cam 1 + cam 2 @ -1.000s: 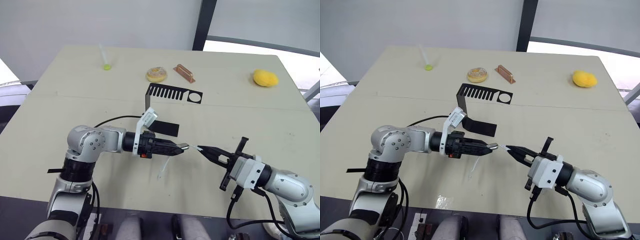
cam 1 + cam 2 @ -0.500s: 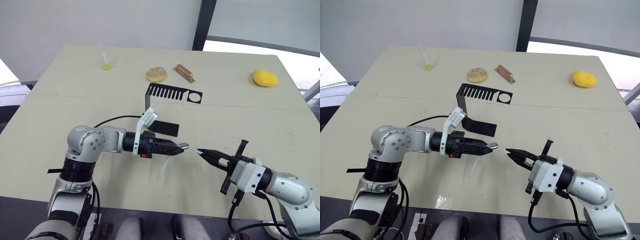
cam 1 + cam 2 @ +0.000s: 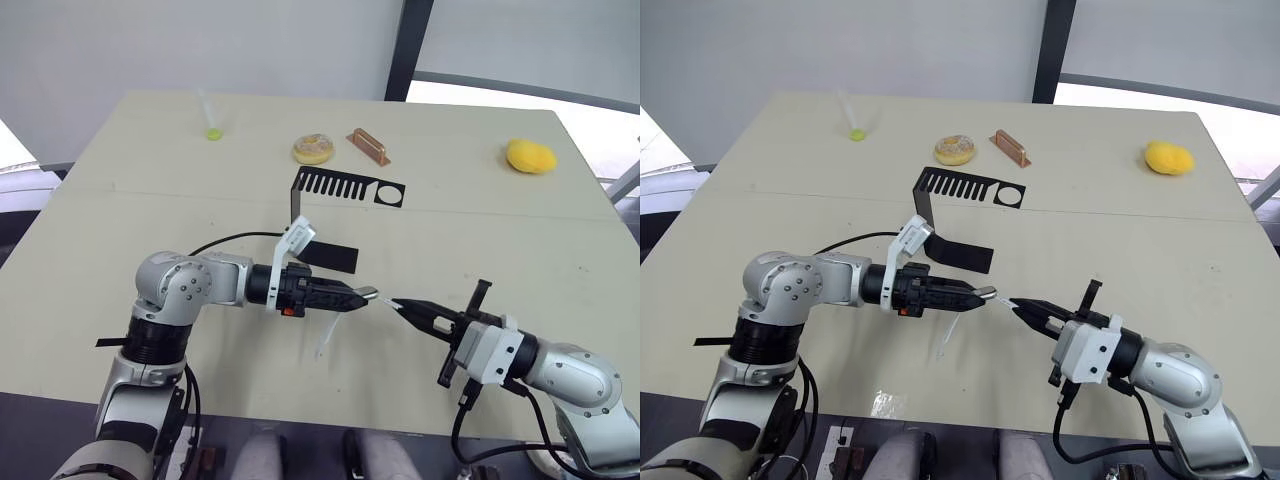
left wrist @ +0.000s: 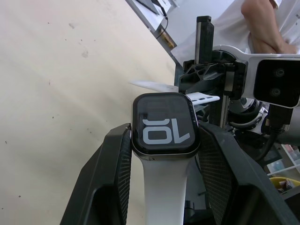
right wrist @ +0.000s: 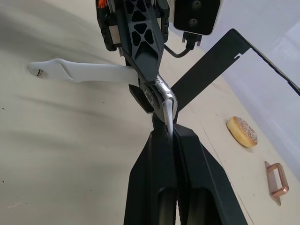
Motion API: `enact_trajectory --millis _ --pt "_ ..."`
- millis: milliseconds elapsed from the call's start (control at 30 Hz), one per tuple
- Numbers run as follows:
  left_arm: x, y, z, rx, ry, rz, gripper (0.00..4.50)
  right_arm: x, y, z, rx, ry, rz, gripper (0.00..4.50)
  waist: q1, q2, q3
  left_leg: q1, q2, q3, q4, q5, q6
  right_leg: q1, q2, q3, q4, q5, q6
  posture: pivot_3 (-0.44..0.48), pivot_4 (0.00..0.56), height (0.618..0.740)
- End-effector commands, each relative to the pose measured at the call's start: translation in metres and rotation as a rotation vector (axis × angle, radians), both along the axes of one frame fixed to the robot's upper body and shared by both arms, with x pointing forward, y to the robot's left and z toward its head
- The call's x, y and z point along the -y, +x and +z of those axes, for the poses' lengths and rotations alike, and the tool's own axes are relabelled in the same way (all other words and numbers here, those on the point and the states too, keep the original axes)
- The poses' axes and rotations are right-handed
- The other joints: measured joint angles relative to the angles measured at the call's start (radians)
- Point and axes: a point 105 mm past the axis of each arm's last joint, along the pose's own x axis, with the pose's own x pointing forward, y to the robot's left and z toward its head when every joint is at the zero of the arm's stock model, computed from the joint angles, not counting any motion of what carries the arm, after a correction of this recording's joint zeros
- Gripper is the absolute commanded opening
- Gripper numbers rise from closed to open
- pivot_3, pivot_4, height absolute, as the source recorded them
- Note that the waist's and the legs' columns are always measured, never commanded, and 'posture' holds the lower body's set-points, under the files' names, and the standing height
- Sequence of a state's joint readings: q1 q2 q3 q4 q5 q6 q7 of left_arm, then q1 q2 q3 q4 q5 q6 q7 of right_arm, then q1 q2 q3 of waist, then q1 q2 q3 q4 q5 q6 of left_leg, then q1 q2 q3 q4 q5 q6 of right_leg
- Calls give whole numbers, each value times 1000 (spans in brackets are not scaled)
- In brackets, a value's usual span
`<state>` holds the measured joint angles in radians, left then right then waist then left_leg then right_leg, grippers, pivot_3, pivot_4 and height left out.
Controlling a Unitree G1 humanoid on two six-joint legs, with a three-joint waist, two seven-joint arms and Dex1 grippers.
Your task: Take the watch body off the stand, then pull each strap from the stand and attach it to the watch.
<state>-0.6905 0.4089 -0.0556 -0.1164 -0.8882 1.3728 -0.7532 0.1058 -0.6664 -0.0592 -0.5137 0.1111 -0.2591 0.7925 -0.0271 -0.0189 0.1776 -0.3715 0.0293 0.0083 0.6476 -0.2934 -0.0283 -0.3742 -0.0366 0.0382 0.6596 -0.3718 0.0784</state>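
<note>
Left eye view: left pincer (image 3: 362,295) and right pincer (image 3: 400,304) meet tip to tip above the desk (image 3: 520,240), in front of the stand (image 3: 345,188).

Left wrist view: left pincer grips the watch body (image 4: 165,123) by its sides, one white strap (image 4: 163,192) already on it.

Right wrist view: right pincer (image 5: 167,123) pinches the second strap (image 5: 168,116), its end against the watch body.

Watch body (image 4: 164,123): black, digits lit, one white strap (image 4: 161,192) attached and hanging. Second white strap (image 5: 168,115) meets its free edge, apparently not seated. Stand (image 3: 345,187): black, upright, well behind.
</note>
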Motion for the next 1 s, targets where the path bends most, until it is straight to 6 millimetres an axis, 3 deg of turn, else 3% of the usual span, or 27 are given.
enact_trajectory --millis 33,1000 --pt "2 -5 6 28 -21 -21 1581 0 -1 9 45 17 -2 0 0 0 0 0 0 0 0 0 0 0 0 0 0 0 0 0 150 740" --pt "2 -6 5 24 -24 -14 1581 -1 -1 7 36 9 18 0 0 0 0 0 0 0 0 0 0 0 0 0 0 0 0 0 150 740"
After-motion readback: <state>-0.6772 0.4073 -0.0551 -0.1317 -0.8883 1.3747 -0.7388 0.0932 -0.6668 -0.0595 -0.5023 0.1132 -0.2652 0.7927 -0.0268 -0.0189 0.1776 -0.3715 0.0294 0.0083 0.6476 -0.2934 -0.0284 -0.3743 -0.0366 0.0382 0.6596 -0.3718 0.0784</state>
